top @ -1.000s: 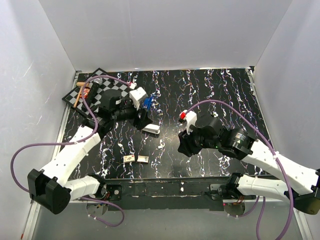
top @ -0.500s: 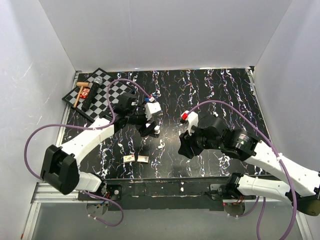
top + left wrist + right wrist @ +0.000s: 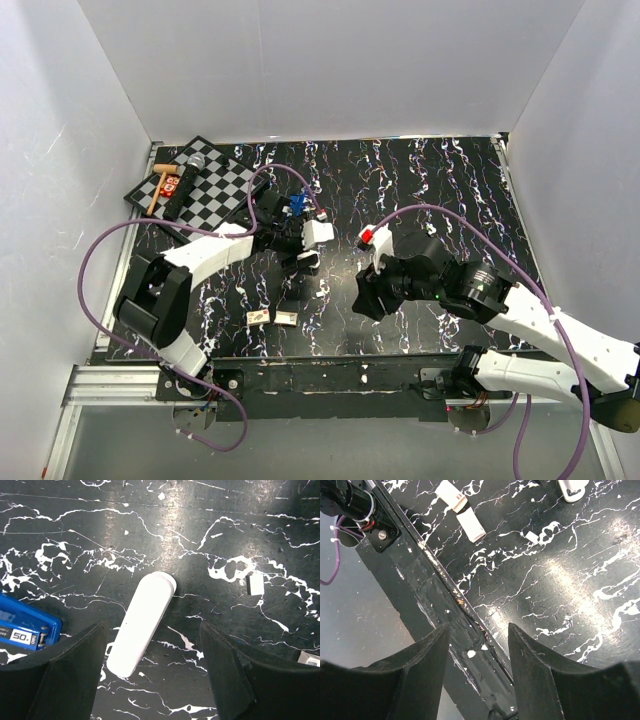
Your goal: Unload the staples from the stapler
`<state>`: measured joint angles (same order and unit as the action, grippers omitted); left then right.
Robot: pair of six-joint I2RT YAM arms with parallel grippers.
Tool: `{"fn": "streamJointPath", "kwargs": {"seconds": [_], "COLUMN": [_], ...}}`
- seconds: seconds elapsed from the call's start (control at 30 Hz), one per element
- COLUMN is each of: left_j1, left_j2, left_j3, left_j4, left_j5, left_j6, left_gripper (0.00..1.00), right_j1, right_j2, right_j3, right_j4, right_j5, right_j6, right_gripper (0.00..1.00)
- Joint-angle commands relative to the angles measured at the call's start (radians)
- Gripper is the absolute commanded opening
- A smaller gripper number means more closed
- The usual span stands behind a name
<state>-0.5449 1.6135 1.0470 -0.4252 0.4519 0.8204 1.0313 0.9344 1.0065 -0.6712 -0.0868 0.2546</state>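
The stapler's white arm lies flat on the black marbled table, seen in the top view as a small white bar. Its bright blue arm lies just to the left, partly cut off by the frame edge; it also shows in the top view. I cannot tell whether the two are joined. My left gripper is open, hovering above the white arm, which sits between the fingers nearer the left one. My right gripper is open and empty above the table's front edge, to the right of the stapler.
Two tan-white blocks lie near the front edge, also in the right wrist view. A small white chip lies between the arms. A checkered board with a wooden-handled tool sits at the back left.
My left arm has moved down and its gripper now hovers over the white stapler arm. My right gripper has shifted slightly toward the front.
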Motion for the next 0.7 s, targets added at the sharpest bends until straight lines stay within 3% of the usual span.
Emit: {"fn": "streamJointPath", "kwargs": {"seconds": [0.0,0.47,0.67], "left_j1": [-0.007,-0.023,-0.023], "left_j2": [0.008,0.106,0.148], "left_j3": [0.038,0.067,0.102], "left_j4": [0.049,0.066,0.039], "left_j5": [-0.002,-0.005,0.011], "left_j6": [0.06,0.089,0.091], "left_gripper": [0.73,0.74,0.7], "right_j1": [-0.004,-0.005,-0.005], "right_j2": [0.004,0.038,0.041], "right_j3": [-0.02,-0.042,-0.043], "right_j4": [0.058,0.107,0.108], "right_j5": [-0.025,-0.074,-0.077], "right_j6": [-0.02,-0.02,-0.02], "right_gripper": [0.59,0.59,0.59]}}
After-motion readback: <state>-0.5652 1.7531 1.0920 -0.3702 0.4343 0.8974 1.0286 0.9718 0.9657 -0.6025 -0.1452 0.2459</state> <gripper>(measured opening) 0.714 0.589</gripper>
